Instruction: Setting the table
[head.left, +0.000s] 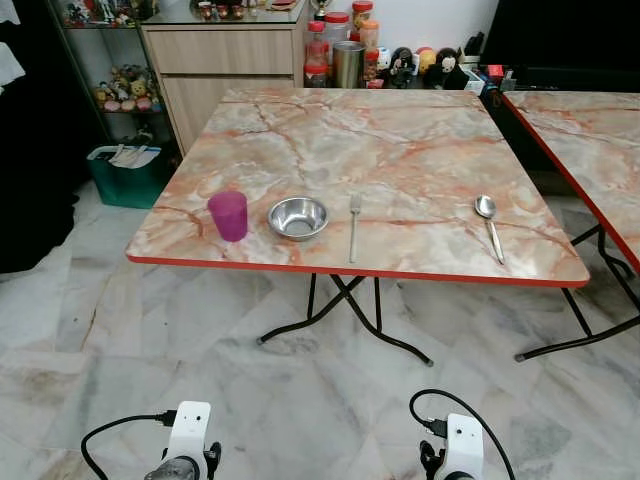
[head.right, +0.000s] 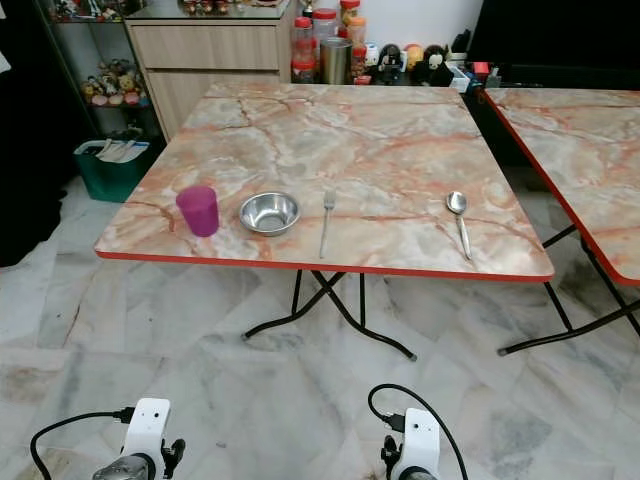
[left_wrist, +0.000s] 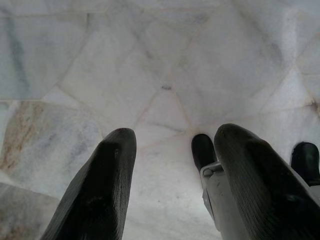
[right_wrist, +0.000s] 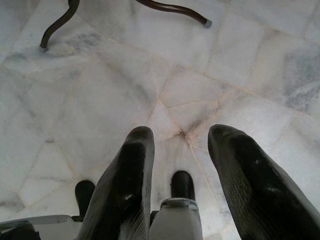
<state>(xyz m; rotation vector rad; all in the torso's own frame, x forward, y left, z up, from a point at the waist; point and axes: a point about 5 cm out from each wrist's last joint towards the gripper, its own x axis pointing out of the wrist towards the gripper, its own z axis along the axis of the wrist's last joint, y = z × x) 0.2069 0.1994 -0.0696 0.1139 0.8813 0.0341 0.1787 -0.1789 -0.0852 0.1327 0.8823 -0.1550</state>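
Observation:
A marble-patterned folding table (head.left: 380, 150) with a red edge stands ahead of me. Along its near side, from left to right, lie a purple cup (head.left: 229, 215), a steel bowl (head.left: 298, 218), a fork (head.left: 353, 227) and a spoon (head.left: 489, 224). Both arms hang low in front of me, well short of the table. My left gripper (left_wrist: 170, 150) is open over the marble floor, with nothing between its fingers. My right gripper (right_wrist: 180, 145) is open too, pointing down at the floor near a table foot (right_wrist: 206, 22).
A second marble table (head.left: 590, 140) stands close on the right. Jars, a steel tumbler (head.left: 348, 63) and figurines line the far edge by a wooden cabinet (head.left: 225, 60). A green bin (head.left: 128, 175) sits on the floor at left. The table's black legs (head.left: 340, 315) cross underneath.

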